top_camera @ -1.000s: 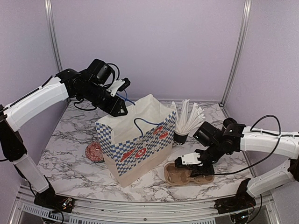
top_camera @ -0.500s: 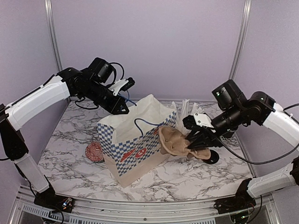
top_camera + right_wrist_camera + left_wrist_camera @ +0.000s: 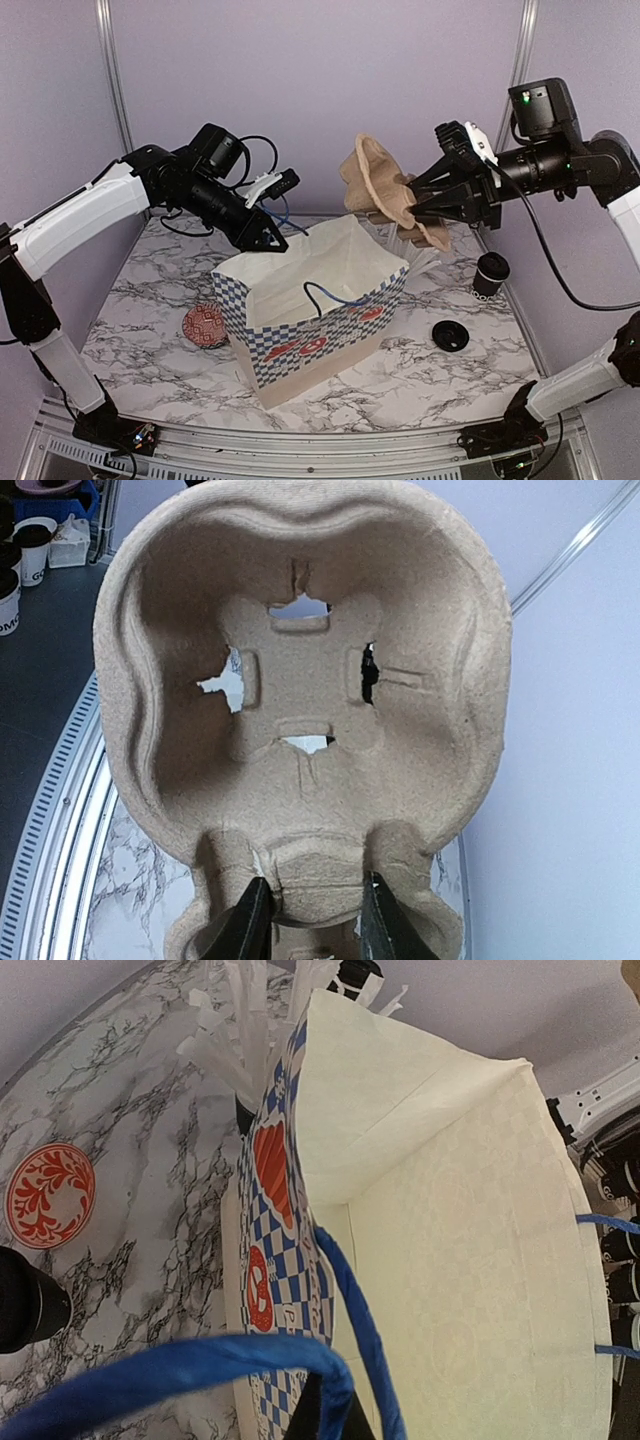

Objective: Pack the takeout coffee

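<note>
Found the black cup (image 3: pixel 490 274) upright on the worktop (image 3: pixel 150 340), right of the bag (image 3: pixel 320 330), with its lid (image 3: pixel 450 336) lying apart. Judged it light, thin-walled and crushable, best pinched gently mid-wall. Noted left fingers (image 3: pixel 262 230) shut on the blue handle (image 3: pixel 200 1370), right fingers (image 3: pixel 245 925) clamped on the raised pulp tray (image 3: pixel 300 680).

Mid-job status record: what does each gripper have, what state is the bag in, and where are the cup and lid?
left gripper: shut on blue handle, lifting one side of the bag
right gripper: shut on carrier tray, held in the air, tilted on edge
paper bag: upright, mouth open, no cup visible inside
black cup: upright on table, right of bag
black lid: flat on table, apart from cup
</note>
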Motion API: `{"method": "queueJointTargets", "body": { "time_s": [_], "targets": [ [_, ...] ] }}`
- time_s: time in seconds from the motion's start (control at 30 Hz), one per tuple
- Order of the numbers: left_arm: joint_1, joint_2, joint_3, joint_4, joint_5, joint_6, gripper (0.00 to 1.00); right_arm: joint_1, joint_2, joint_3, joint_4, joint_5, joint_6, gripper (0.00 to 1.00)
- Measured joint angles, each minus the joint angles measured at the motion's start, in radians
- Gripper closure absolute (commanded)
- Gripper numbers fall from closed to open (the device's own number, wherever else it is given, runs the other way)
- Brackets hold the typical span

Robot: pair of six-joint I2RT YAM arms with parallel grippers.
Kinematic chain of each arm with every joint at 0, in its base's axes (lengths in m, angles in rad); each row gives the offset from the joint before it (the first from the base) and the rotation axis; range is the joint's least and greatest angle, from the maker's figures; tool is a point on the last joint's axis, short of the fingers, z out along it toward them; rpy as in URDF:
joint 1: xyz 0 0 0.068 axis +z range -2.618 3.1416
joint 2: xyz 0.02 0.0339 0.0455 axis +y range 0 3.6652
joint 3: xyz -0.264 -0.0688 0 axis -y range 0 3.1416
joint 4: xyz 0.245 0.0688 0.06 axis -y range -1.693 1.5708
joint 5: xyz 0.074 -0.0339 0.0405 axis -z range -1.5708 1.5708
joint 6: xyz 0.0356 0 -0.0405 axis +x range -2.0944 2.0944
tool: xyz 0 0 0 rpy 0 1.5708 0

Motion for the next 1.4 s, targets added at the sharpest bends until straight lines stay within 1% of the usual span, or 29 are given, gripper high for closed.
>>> {"method": "queueJointTargets", "body": {
  "time_s": [0.2, 0.37, 0.5, 0.53, 0.63, 0.67, 0.77, 0.9, 1.03, 1.1, 1.2, 1.33, 1.4],
  "targets": [
    [-0.019, 0.015, 0.014, -0.008, 0.095, 0.053, 1.00, 0.018, 0.105, 0.038, 0.024, -0.095, -0.003, 0.71],
    [-0.032, 0.084, 0.068, -0.036, 0.152, 0.108, 1.00, 0.105, 0.187, 0.016, 0.036, -0.125, -0.003, 0.72],
    [-0.036, 0.135, 0.112, -0.064, 0.196, 0.146, 1.00, 0.144, 0.216, 0.007, 0.038, -0.138, -0.003, 0.72],
    [-0.036, 0.146, 0.125, -0.069, 0.204, 0.151, 0.95, 0.146, 0.220, 0.006, 0.039, -0.140, -0.003, 0.72],
    [-0.040, 0.167, 0.154, -0.080, 0.219, 0.170, 0.65, 0.149, 0.226, -0.017, 0.047, -0.143, -0.008, 0.73],
    [-0.042, 0.173, 0.166, -0.082, 0.216, 0.169, 0.57, 0.150, 0.229, -0.026, 0.048, -0.142, -0.012, 0.73],
    [-0.047, 0.181, 0.188, -0.084, 0.170, 0.167, 0.40, 0.150, 0.257, -0.054, 0.048, -0.134, -0.025, 0.74],
    [-0.049, 0.163, 0.183, -0.088, 0.087, 0.164, 0.24, 0.150, 0.304, -0.086, 0.043, -0.112, -0.040, 0.74],
    [-0.055, 0.069, 0.137, -0.090, 0.002, 0.147, 0.16, 0.150, 0.308, -0.142, 0.040, -0.079, -0.050, 0.74],
    [-0.058, 0.002, 0.113, -0.089, -0.056, 0.139, 0.14, 0.150, 0.309, -0.154, 0.039, -0.060, -0.052, 0.74],
    [-0.063, -0.133, 0.059, -0.069, -0.180, 0.111, 0.13, 0.150, 0.310, -0.165, 0.037, -0.027, -0.056, 0.74],
    [-0.064, -0.296, -0.052, -0.007, -0.318, 0.065, 0.12, 0.150, 0.320, -0.183, 0.036, 0.017, -0.063, 0.74],
    [-0.063, -0.341, -0.100, 0.015, -0.362, 0.046, 0.12, 0.154, 0.335, -0.189, 0.033, 0.040, -0.066, 0.74]
  ]
}}
